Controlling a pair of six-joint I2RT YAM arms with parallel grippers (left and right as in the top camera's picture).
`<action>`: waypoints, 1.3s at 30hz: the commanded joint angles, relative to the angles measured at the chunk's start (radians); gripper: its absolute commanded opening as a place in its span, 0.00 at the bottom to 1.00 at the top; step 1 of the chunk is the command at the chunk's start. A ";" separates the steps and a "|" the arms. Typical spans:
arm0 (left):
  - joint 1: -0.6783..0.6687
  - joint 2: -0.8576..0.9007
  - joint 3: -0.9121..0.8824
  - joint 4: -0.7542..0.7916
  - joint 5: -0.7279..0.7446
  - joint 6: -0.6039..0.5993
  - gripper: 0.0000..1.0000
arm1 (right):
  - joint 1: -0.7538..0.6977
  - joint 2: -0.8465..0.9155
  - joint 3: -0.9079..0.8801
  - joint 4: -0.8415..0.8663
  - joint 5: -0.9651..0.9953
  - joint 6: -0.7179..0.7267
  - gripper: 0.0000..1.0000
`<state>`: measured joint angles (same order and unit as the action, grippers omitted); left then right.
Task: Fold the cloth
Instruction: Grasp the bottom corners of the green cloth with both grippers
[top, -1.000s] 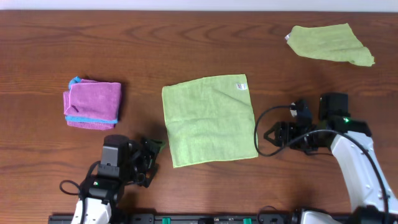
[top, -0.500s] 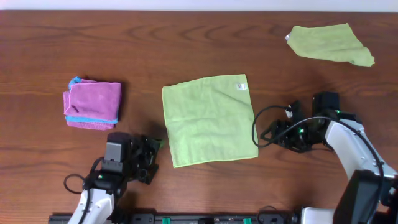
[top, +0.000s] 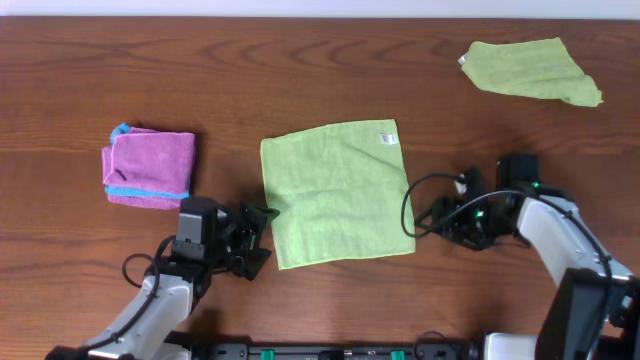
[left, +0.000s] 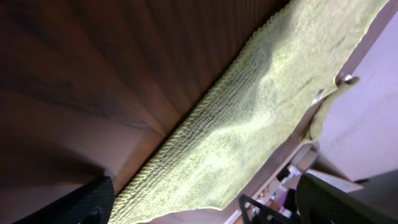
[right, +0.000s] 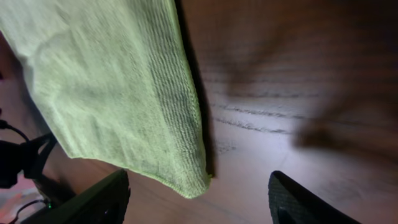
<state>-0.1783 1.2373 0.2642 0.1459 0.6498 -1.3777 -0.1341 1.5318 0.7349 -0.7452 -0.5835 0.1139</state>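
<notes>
Left gripper (top: 260, 238) and right gripper (top: 434, 220) are edging closer to the cloth (top: 335, 190), both spread wide, seemingly not touching yet; each should be sliding one finger under its corner.

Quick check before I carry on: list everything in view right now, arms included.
cloth: one, lime-green, spread flat at the table's centre, with a white tag at its far right corner.
second cloth: one, duller olive-green, crumpled, at the far right of the table.
folded cloth: one, pink with teal edging, on the left side.
table: one, dark brown wood.
left claw: one, black, open, by the cloth's near left corner.
right claw: one, black, open, by the cloth's near right corner.
</notes>
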 joint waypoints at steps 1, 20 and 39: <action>-0.001 0.058 -0.029 -0.014 -0.021 0.008 0.95 | 0.016 0.002 -0.052 0.031 -0.047 0.058 0.72; -0.118 0.065 -0.029 -0.016 -0.011 -0.015 1.00 | 0.035 0.002 -0.099 0.126 -0.072 0.100 0.69; -0.134 0.116 -0.030 -0.066 -0.043 0.039 0.47 | 0.188 0.039 -0.105 0.206 -0.019 0.190 0.63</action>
<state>-0.3035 1.3029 0.2680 0.1017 0.6891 -1.3708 0.0444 1.5455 0.6399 -0.5373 -0.6212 0.2855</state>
